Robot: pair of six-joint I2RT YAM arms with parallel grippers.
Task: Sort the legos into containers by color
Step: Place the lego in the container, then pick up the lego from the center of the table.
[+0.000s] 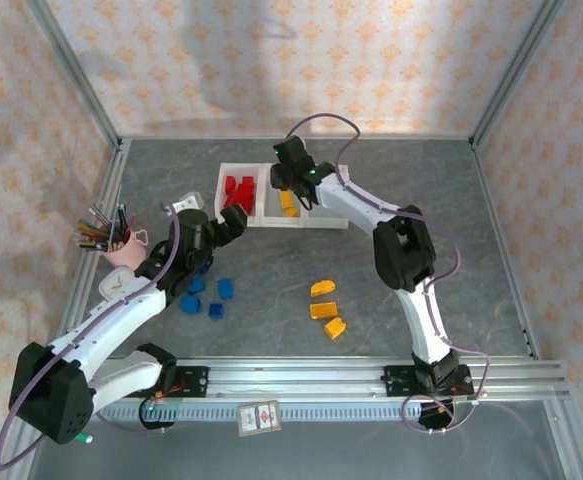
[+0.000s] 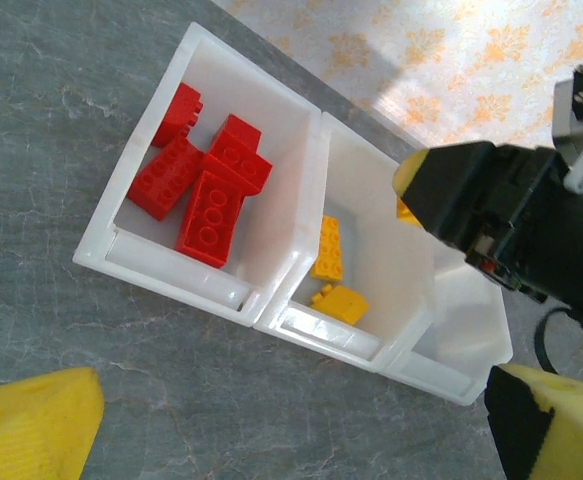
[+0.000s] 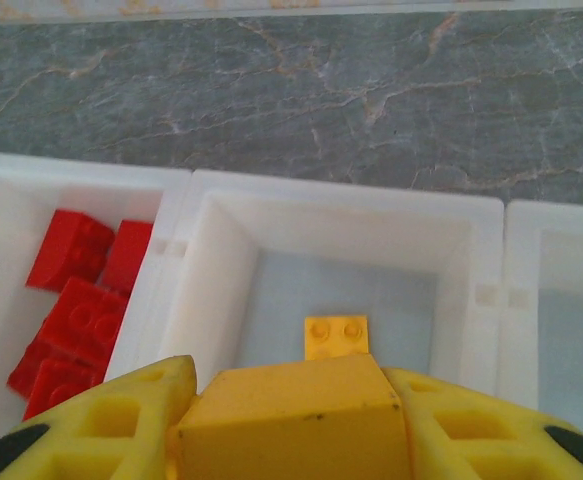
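Right pincer [image 3: 291,440] clamped on 1 yellow brick [image 3: 296,400], directly over middle bin [image 3: 221,230]; 2 more yellow bricks [image 3: 336,338] inside. Red bricks [image 3: 76,300] in left bin [image 3: 1,180]. Left pincer [image 2: 291,440] wide open near bins; blue bricks [image 1: 206,295] on surface [image 1: 471,250].

You see bright, even light from above in every view. Soft grey shadows of the arms fall on the back wall [image 1: 391,60]. The tabletop [image 1: 451,200] looks matte and evenly lit. The bins [image 2: 306,190] are sharp, though their white walls wash out slightly. The pads [image 2: 31,425] of the left pincer [image 2: 291,440] and the yellow brick [image 3: 296,410] in the right pincer [image 3: 291,440] look soft at the bottom edge.
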